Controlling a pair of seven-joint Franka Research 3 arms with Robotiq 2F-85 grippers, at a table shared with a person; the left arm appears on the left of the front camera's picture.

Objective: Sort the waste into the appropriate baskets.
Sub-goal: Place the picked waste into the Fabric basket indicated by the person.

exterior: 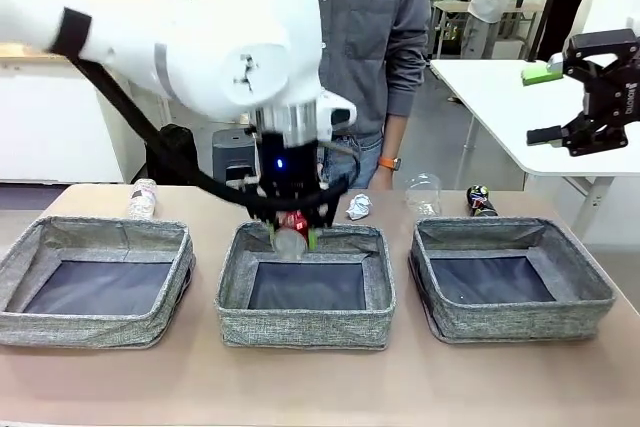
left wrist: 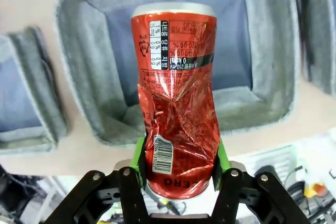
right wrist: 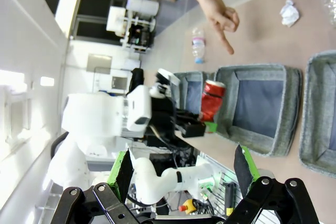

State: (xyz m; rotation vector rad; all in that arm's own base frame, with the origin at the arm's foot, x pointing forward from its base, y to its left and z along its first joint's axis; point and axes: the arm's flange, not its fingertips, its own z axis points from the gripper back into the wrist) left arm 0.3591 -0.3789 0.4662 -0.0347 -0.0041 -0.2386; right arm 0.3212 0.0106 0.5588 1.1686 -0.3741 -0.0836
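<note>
A dented red soda can [left wrist: 176, 103] hangs on its side over the back rim of the middle basket [exterior: 305, 329], with my left gripper [exterior: 292, 235] shut near one end. On the table behind the baskets lie a clear plastic bottle [exterior: 142, 198], a crumpled paper ball [exterior: 358, 207], a clear cup [exterior: 423, 194] and a dark can [exterior: 480, 200]. The left basket [exterior: 95, 327] and the right basket [exterior: 510, 322] have nothing in them. My right gripper [exterior: 545, 104] hangs open, high at the right, holding nothing.
A person stands at the far side of the table. Their hand [right wrist: 220, 22] points a finger down toward the middle basket. A white table [exterior: 500, 97] stands behind at the right. Bare tabletop runs along the near edge in front of the baskets.
</note>
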